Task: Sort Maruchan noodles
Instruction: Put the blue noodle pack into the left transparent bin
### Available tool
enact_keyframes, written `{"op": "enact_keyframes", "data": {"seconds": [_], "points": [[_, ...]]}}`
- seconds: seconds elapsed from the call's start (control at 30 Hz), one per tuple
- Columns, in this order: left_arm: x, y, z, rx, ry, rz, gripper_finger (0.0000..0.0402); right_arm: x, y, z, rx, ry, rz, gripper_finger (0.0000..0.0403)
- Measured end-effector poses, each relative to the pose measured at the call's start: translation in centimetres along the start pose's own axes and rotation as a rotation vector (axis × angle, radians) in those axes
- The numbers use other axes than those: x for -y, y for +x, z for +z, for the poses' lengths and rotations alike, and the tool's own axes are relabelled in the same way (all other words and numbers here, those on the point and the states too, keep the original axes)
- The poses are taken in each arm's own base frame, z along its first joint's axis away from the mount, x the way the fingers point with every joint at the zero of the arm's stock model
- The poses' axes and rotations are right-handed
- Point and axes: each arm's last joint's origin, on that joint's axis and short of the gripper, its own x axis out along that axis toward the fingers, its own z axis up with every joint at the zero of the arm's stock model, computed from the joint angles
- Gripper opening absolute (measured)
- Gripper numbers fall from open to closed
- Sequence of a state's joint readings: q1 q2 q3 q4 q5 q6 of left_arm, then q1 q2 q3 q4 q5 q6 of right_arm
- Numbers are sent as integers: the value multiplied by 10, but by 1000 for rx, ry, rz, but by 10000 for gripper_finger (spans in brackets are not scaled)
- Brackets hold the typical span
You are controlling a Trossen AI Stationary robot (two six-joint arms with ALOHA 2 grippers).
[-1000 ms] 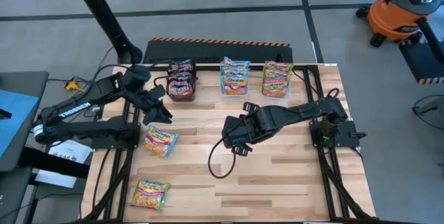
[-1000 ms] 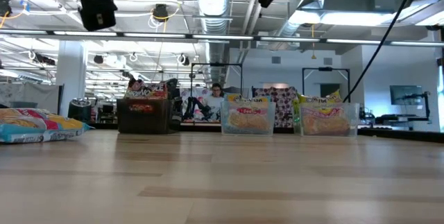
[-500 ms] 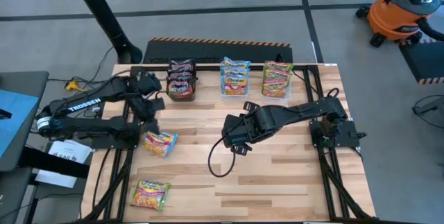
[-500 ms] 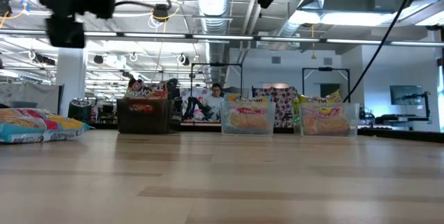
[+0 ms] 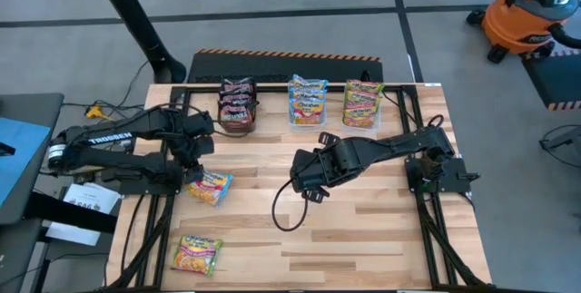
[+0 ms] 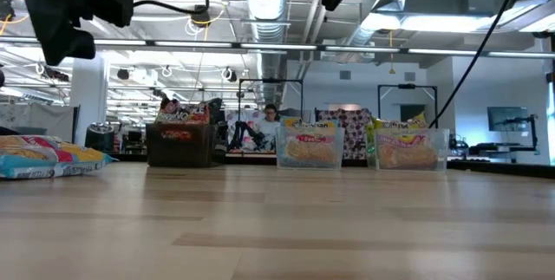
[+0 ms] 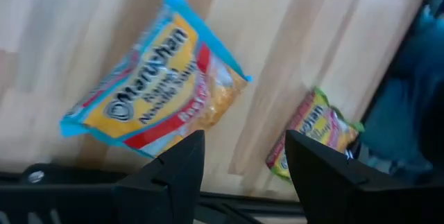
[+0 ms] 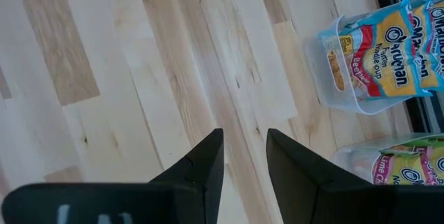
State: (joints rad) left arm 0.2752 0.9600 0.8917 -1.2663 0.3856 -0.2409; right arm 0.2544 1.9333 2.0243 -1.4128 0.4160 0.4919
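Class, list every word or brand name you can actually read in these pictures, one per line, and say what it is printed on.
"TROSSEN": on the left arm.
"Maruchan": on the blue-edged packet below the left gripper.
"Maruchan": on the blue packets in the clear tub.
Smaller print on these packets reads "Ramen Noodle Soup" and "Beef"; on the green-edged packet it is too blurred to read.

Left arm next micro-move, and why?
Probably lower the left gripper onto the blue-edged packet: its jaws are open and empty above that packet, which lies loose on the table, outside the blue tub.

Blue-edged packet (image 7: 156,92), green-edged pkt (image 7: 316,137)
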Motion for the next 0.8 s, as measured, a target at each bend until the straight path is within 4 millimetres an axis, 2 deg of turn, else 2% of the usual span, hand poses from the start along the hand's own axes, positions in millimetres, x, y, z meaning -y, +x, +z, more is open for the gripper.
{"op": "enact_keyframes", "data": {"seconds": [0.17, 0.27, 0.5, 0.8], "points": [[6, 5, -1, -28, 47, 4, 187, 0, 0, 0, 1, -2, 0, 133], [3, 16, -3, -23, 27, 75, 187, 0, 0, 0, 1, -3, -1, 133], [-2, 42, -10, -66, -15, 77, 187, 0, 0, 0, 0, -7, -2, 133], [-8, 66, -16, -49, -89, 126, 187, 0, 0, 0, 1, -6, -3, 133]]}}
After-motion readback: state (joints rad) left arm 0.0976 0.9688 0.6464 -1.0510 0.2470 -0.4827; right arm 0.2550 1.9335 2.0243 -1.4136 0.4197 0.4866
